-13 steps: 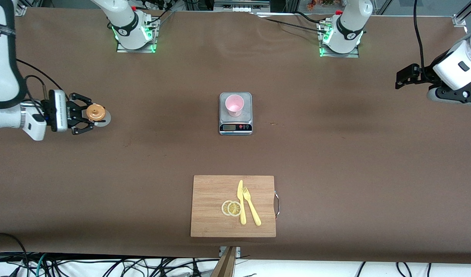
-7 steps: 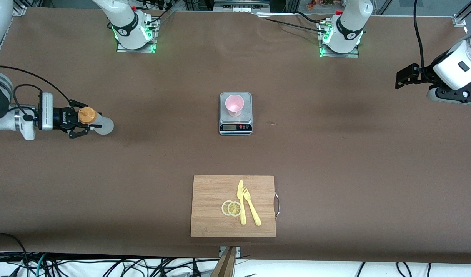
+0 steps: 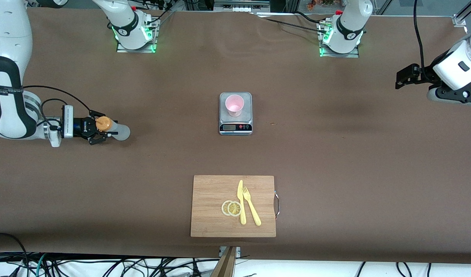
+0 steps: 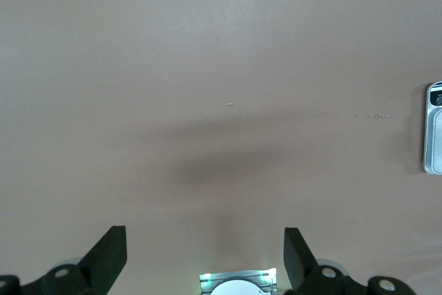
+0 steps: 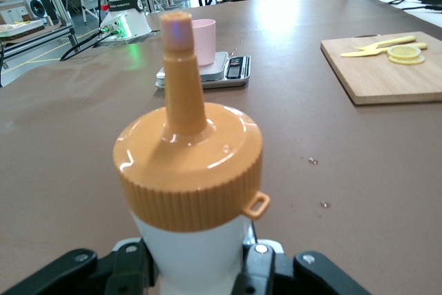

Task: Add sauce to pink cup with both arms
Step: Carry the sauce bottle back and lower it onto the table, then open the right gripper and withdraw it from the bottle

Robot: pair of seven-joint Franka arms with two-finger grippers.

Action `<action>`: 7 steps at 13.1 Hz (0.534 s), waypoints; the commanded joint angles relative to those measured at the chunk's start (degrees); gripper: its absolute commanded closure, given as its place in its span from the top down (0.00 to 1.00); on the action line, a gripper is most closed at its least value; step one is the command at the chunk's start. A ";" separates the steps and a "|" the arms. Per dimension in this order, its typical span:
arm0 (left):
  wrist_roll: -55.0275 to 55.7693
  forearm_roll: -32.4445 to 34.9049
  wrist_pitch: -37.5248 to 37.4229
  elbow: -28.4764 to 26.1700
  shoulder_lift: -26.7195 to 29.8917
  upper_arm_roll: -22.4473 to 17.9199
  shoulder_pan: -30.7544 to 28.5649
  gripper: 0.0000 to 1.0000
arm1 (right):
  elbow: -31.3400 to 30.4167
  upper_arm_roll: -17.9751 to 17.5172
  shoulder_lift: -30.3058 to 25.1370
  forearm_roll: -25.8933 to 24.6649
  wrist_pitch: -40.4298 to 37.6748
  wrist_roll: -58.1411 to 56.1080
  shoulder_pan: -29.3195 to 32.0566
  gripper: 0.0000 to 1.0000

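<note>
Two arms share one brown tabletop (image 3: 335, 154) (matte, faintly creased), with green-lit bases at the top of the frame and cables along its bottom edge. At mid-left, the right tool (image 3: 99, 130) is clamped on the sauce (image 3: 114, 130), which is held roughly upright above the surface. The pink cup (image 3: 234, 104) stands upright on a grey scale (image 3: 235, 127) at centre. At lower centre a wooden board (image 3: 212, 207) carries lemon slices (image 3: 231, 208), a yellow knife (image 3: 241, 204) and fork (image 3: 251, 209). At the right edge the left tool (image 4: 205, 257) waits, fingers spread wide and empty.
</note>
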State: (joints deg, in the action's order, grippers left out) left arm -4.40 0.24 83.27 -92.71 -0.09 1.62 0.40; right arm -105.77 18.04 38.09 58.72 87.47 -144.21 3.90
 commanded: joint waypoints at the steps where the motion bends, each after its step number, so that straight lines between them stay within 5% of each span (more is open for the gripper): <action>1: -1.05 -0.24 -0.74 0.42 0.00 -0.39 0.30 1.00 | 1.18 -0.63 0.92 1.92 -1.42 -0.19 1.63 0.53; 3: -1.05 -0.24 -0.74 0.42 0.00 -0.39 0.30 1.00 | 1.18 -0.55 1.37 2.54 -1.42 -0.19 1.64 0.63; 6: -0.96 -0.24 -0.74 0.51 0.00 -0.39 0.30 1.00 | 1.87 -0.63 2.33 2.54 -1.42 -0.28 1.90 0.64; 7: -0.96 -0.24 -0.74 0.42 0.00 -0.39 0.30 1.00 | 2.14 -0.55 2.51 2.63 -1.42 -0.02 1.90 0.77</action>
State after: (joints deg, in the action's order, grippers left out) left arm -4.40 0.24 83.27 -92.71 -0.09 1.62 0.40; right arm -105.49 18.04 39.39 60.12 87.25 -144.25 4.65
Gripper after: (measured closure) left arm 0.000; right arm 0.357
